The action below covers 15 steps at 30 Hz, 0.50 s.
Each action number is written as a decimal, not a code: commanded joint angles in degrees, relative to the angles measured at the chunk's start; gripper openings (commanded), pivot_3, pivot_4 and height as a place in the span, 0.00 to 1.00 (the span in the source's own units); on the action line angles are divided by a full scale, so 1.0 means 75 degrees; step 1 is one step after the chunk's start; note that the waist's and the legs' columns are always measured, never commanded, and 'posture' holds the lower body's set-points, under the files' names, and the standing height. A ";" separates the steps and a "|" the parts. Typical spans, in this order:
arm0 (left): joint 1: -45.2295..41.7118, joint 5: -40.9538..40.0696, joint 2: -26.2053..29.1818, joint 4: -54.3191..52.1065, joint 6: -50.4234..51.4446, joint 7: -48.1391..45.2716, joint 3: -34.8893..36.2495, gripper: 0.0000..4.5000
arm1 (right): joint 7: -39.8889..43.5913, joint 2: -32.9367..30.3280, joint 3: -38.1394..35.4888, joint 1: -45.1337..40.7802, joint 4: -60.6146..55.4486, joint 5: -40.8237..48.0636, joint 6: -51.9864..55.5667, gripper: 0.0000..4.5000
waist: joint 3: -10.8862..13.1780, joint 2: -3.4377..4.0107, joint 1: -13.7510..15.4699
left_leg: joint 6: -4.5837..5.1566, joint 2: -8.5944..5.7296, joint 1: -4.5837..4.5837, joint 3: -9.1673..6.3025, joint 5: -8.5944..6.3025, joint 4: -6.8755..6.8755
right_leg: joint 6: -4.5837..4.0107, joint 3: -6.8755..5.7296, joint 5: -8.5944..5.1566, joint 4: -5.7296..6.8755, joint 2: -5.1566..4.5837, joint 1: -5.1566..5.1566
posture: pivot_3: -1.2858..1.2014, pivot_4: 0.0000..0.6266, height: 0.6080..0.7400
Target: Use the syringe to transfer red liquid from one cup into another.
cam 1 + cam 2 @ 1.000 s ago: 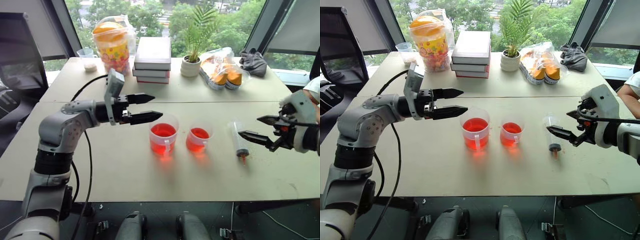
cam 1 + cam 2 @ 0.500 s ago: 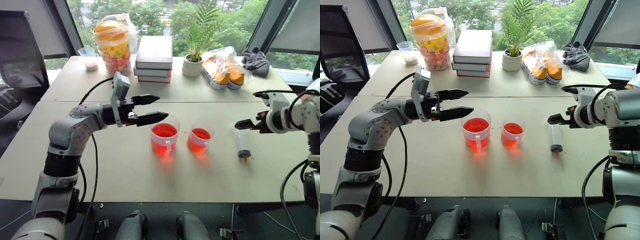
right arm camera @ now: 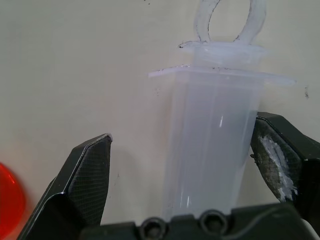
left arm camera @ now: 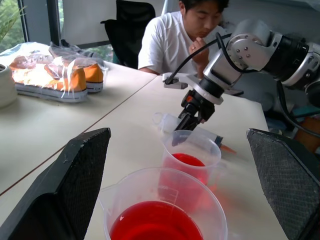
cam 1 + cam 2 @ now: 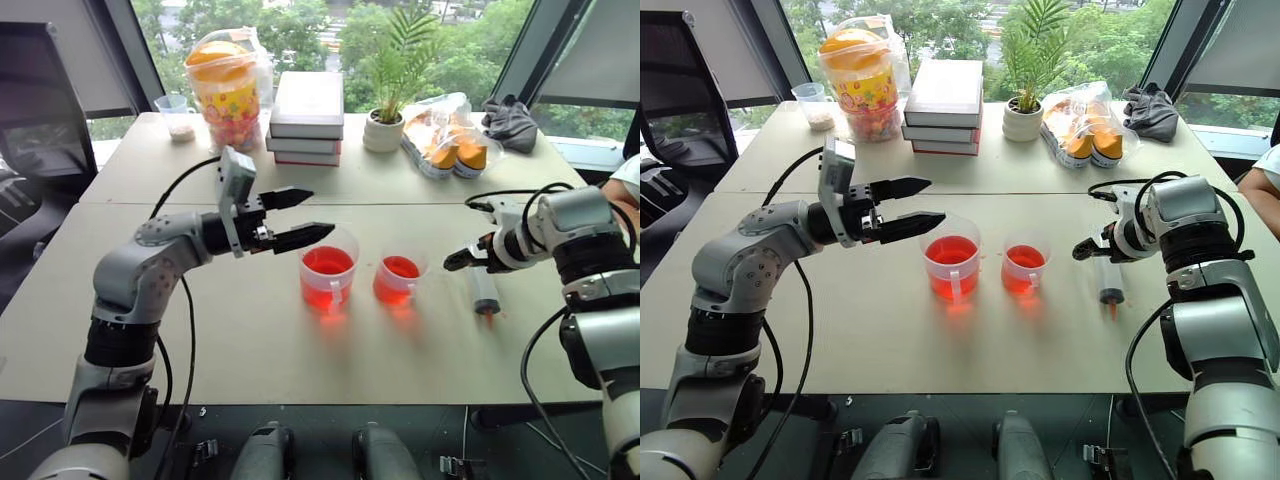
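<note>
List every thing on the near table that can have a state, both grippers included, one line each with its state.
syringe: lying flat on the table, barrel between the right gripper's fingers, not lifted
larger beaker: upright, about half full of red liquid
smaller cup: upright, red liquid in its lower part
left gripper: open, holding nothing, hovering beside the larger beaker
right gripper: open around the syringe barrel, not yet clamped

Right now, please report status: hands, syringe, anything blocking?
Left hand open, hovering beside larger beaker. Right hand open, straddling syringe, which lies flat on table; one finger touches barrel, not clamped. Nothing blocking; smaller cup sits nearby.
</note>
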 commanded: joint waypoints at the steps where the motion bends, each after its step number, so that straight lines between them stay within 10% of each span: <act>1: -0.0136 -0.0194 -0.0017 -0.0264 -0.0047 0.0080 0.0213 1.00 | 0.0352 -0.0024 0.0326 -0.0109 0.0131 -0.0382 -0.0179 0.71 | 0.0000 0.0000 -0.0002 | 0.0000 -0.0001 0.0000 0.0000 0.0000 0.0001 | 0.0000 0.0000 0.0000 0.0000 -0.0001 0.0001 | 0.52 0.24 1.00; 5: -0.0157 -0.0153 -0.0030 -0.0165 -0.0108 0.0033 0.0156 1.00 | 0.0638 -0.0043 0.0434 -0.0025 0.0055 -0.0602 -0.0136 0.32 | 0.0000 0.0000 -0.0010 | 0.0000 0.0000 0.0003 -0.0001 0.0000 0.0001 | 0.0000 -0.0001 0.0000 0.0001 0.0002 0.0002 | 0.52 0.24 1.00; 15: -0.0301 -0.0133 0.0129 0.0011 -0.0081 -0.0166 0.0201 1.00 | 0.0323 -0.0200 -0.1502 -0.0183 -0.1634 -0.0412 -0.1001 0.31 | 0.0003 0.0005 -0.0009 | 0.0000 -0.0001 0.0001 0.0000 0.0000 0.0000 | 0.0000 0.0000 0.0000 0.0002 -0.0001 -0.0001 | 0.52 0.24 1.00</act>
